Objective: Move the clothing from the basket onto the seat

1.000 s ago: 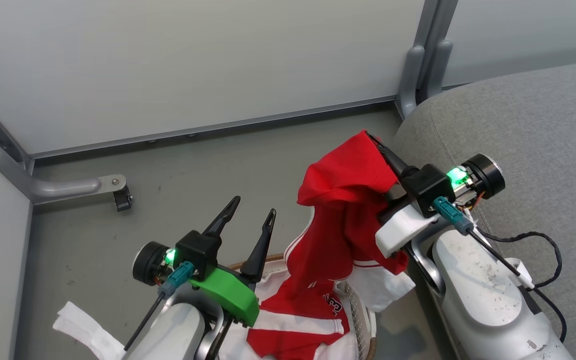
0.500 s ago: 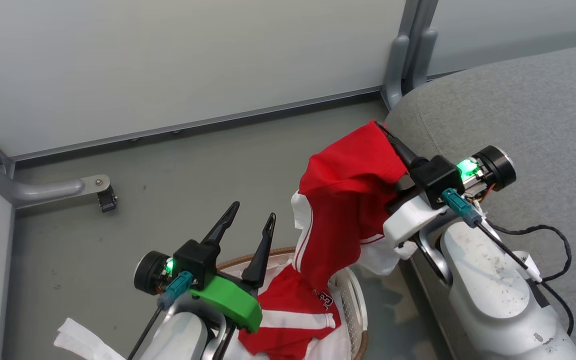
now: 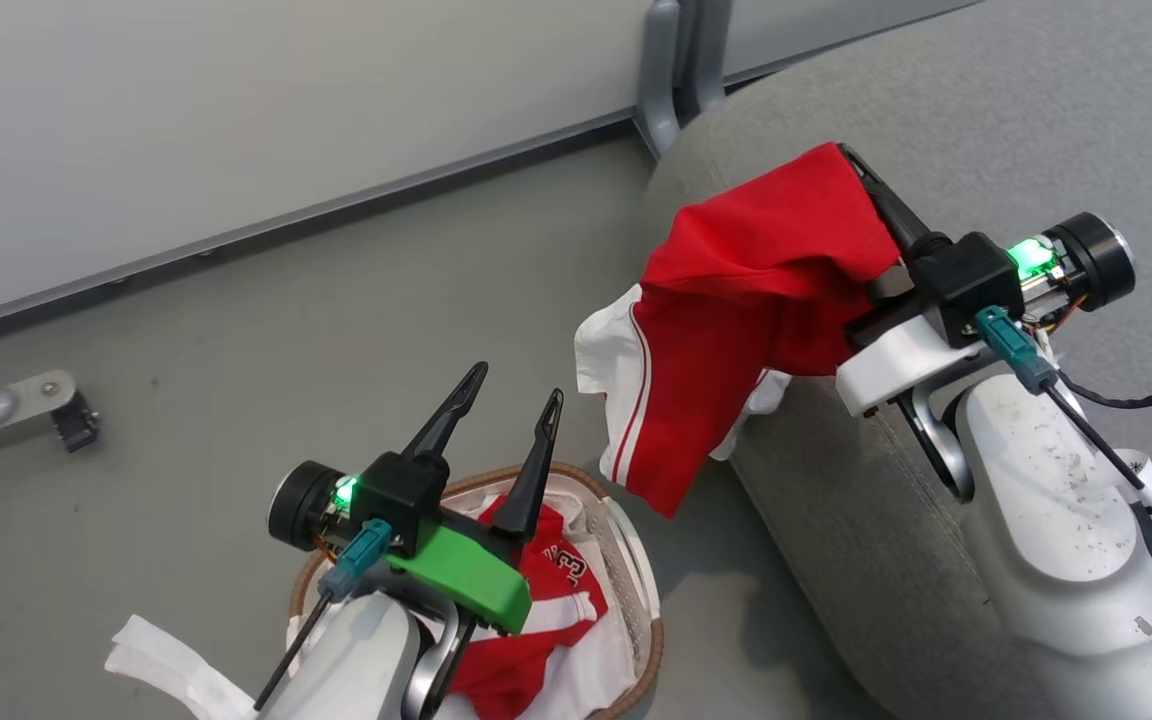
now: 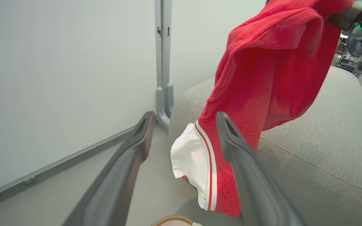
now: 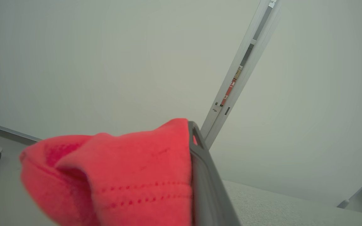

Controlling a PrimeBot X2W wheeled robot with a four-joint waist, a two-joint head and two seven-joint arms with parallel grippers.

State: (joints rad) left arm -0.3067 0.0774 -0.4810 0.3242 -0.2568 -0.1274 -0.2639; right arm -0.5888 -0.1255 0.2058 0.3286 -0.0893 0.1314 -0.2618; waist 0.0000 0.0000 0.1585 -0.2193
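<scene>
Your right hand [image 3: 851,165] is clamped on the limp red clothing [image 3: 736,290], which hangs at the rounded edge of the grey fabric seat [image 3: 986,90]. Your left hand [image 3: 518,385], fingers apart, hovers over the brown-rimmed basket [image 3: 654,640].

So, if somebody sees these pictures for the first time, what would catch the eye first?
The red garment with white trim, pinched in the right gripper and hanging in the air at the rounded edge of the grey seat. Next, the left gripper, fingers apart, above the basket at the bottom, where more red clothing lies.
</scene>
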